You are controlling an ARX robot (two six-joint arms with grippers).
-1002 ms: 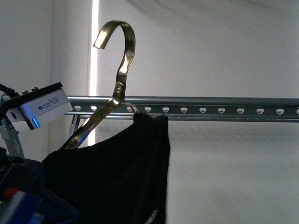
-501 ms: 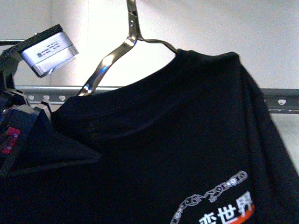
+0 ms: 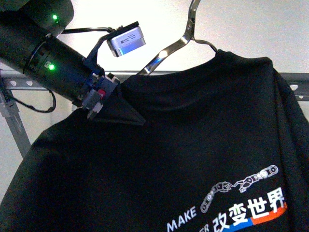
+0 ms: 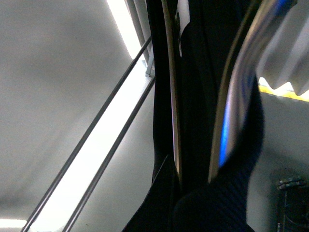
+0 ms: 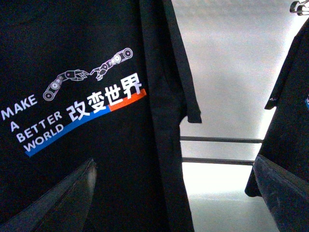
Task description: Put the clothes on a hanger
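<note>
Clothes (image 3: 193,145) hang from left pincer (image 3: 96,104), shut tight on the shoulder; right pincer (image 5: 174,159) is wide open w/ nothing. Hanger rail (image 3: 299,79) runs side to side just behind, nearer left arm.

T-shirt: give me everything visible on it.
The T-shirt is black, short-sleeved, soft cloth, with white MAKE A BETTER WORLD, Chinese characters, a robot-hands graphic and a blue-orange underline. It hangs tilted on a shiny coat hanger through its collar, in front of the grey rail. The hook's top is out of view. The left hand pinches its shoulder.
</note>
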